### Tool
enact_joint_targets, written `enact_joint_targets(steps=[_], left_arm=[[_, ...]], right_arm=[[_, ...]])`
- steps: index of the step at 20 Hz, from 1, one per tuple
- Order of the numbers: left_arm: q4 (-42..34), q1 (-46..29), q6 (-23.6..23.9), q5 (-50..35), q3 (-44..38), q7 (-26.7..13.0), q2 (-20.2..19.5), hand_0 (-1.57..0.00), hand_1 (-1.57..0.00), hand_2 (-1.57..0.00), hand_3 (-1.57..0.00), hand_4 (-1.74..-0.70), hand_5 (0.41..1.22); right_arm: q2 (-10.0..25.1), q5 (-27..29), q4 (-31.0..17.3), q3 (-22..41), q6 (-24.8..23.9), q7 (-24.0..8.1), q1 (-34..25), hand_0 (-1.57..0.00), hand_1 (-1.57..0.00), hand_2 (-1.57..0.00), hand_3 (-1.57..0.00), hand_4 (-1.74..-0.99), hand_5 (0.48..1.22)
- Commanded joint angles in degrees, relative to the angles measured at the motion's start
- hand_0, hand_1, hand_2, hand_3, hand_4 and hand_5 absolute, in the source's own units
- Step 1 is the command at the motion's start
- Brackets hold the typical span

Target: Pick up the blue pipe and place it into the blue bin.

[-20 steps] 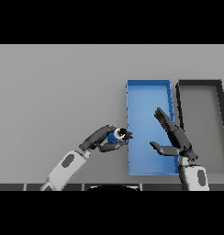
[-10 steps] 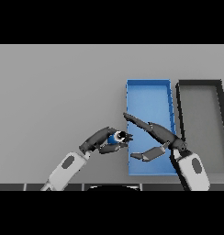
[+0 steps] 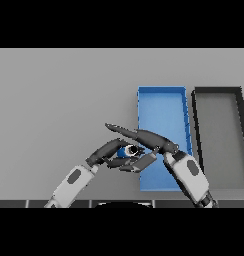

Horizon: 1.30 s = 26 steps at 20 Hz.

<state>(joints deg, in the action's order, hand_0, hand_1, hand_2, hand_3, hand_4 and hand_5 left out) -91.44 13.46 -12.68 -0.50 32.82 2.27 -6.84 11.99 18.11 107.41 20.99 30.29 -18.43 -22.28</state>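
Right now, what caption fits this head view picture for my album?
Left hand holds the small blue pipe beside the rectangular blue bin as the right hand reaches across.

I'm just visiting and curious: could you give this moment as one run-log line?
left hand: shut on blue pipe | right hand: open, reaching over the pipe | blue bin: no pipe inside | pipe: left of bin

left robot hand (image 3: 110,151) curled, right robot hand (image 3: 144,137) outstretched — fingers straight

Single head view, looking down at grey table (image 3: 54,100) (probably steeply), moderately close
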Motion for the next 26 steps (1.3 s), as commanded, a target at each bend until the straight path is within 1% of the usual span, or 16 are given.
enact_joint_targets(steps=[1,2,3,5,6,7,9,10,12,15,19,20,21,23,25,26], left_arm=[[0.4,0.5,-0.3,-0.7,-0.2,-1.0,0.7,-1.57,-1.57,-1.57,-1.54,-1.74,1.221],[0.6,0.6,-1.1,-1.7,-0.7,-1.1,0.9,-1.57,-1.57,-1.57,-1.48,-1.74,1.221],[1.0,1.3,-1.0,0.2,-1.0,0.1,0.0,-1.39,-1.33,-1.32,-1.29,-1.74,1.221],[0.4,1.6,-3.2,3.2,0.5,-6.2,-2.6,-0.99,-0.88,-0.85,-0.82,-1.55,1.221],[0.0,0.8,-3.3,3.6,0.5,-7.6,-2.3,-0.82,-0.71,-0.68,-0.66,-1.48,1.221],[0.1,0.9,-3.1,3.7,-0.1,-5.4,-1.3,-0.78,-0.71,-0.69,-0.58,-1.53,1.221],[0.3,0.5,-1.8,3.4,-0.9,-3.9,0.5,-1.06,-1.02,-0.97,-0.94,-1.61,1.221],[0.4,0.4,-1.8,2.2,-1.5,-2.2,0.8,-1.16,-1.13,-1.05,-1.07,-1.63,1.221],[-0.2,-0.3,-1.9,0.3,-2.1,-2.1,2.1,-1.31,-1.29,-1.19,-1.25,-1.67,1.221],[0.5,-0.2,-2.4,-1.1,-3.1,-0.6,2.1,-1.44,-1.43,-1.35,-1.41,-1.71,1.221],[-0.4,-0.8,-2.4,-2.1,-3.1,-1.7,1.9,-1.52,-1.51,-1.39,-1.5,-1.73,1.221],[-0.8,-0.7,-2.0,-1.3,-2.9,-1.1,1.5,-1.43,-1.35,-1.22,-1.33,-1.65,1.221],[-0.3,0.0,-2.2,0.6,-2.4,0.1,0.4,-1.16,-1.08,-0.98,-1.07,-1.54,1.221],[-0.2,1.0,-4.3,3.2,-1.2,1.7,-1.6,-0.74,-0.69,-0.62,-0.68,-1.31,1.221],[0.5,1.1,-5.1,5.8,-0.6,3.8,-2.4,-0.47,-0.44,-0.4,-0.44,-1.14,1.187],[0.6,0.9,-5.1,6.1,-0.7,4.0,-2.5,-0.38,-0.35,-0.32,-0.35,-1.09,1.113]], right_arm=[[-0.5,0.7,-0.8,-0.3,-0.1,-0.3,-1.7,0.0,-0.01,-0.03,0.0,-1.222,0.506],[-0.6,0.8,-1.8,-0.4,0.4,-0.4,-2.8,-0.05,-0.08,-0.1,-0.05,-1.245,0.506],[-0.9,1.7,-2.5,-0.4,0.8,-1.4,-4.5,-0.18,-0.22,-0.24,-0.16,-1.294,0.509],[-1.7,1.0,-3.7,0.9,2.2,-2.2,-5.5,-0.53,-0.53,-0.53,-0.44,-1.362,0.508],[-2.1,0.7,-4.0,1.4,2.7,-1.9,-6.0,-0.72,-0.7,-0.74,-0.63,-1.43,0.522],[-2.8,1.4,-4.3,1.8,2.6,-2.6,-6.3,-0.89,-0.87,-0.91,-0.77,-1.486,0.55],[-3.3,4.8,-5.6,1.9,3.2,-3.8,-6.7,-1.13,-1.12,-1.14,-0.96,-1.562,0.666],[-3.8,5.6,-5.8,2.3,3.1,-4.6,-6.3,-1.22,-1.21,-1.23,-1.08,-1.526,0.728],[-3.9,7.0,-5.2,2.5,3.0,-2.3,-4.2,-1.35,-1.34,-1.35,-1.26,-1.469,0.905],[-3.7,0.4,-5.6,2.9,3.7,3.4,-5.1,-1.46,-1.45,-1.46,-1.41,-1.447,1.059],[-3.3,1.3,-4.8,2.7,3.4,3.1,-4.9,-1.52,-1.52,-1.53,-1.51,-1.475,1.155],[-3.4,2.0,-4.9,2.3,3.0,3.8,-4.7,-1.53,-1.53,-1.53,-1.52,-1.48,1.168],[-3.6,2.8,-5.0,2.3,2.6,3.4,-4.5,-1.54,-1.54,-1.54,-1.53,-1.483,1.179],[-4.0,3.8,-4.4,2.1,2.9,0.6,-4.7,-1.55,-1.55,-1.55,-1.54,-1.488,1.194],[-5.1,2.5,-3.5,2.1,3.8,-2.1,-4.1,-1.56,-1.56,-1.56,-1.55,-1.491,1.204],[-5.6,2.1,-3.5,1.6,4.6,-1.7,-3.7,-1.56,-1.56,-1.56,-1.56,-1.492,1.207]])
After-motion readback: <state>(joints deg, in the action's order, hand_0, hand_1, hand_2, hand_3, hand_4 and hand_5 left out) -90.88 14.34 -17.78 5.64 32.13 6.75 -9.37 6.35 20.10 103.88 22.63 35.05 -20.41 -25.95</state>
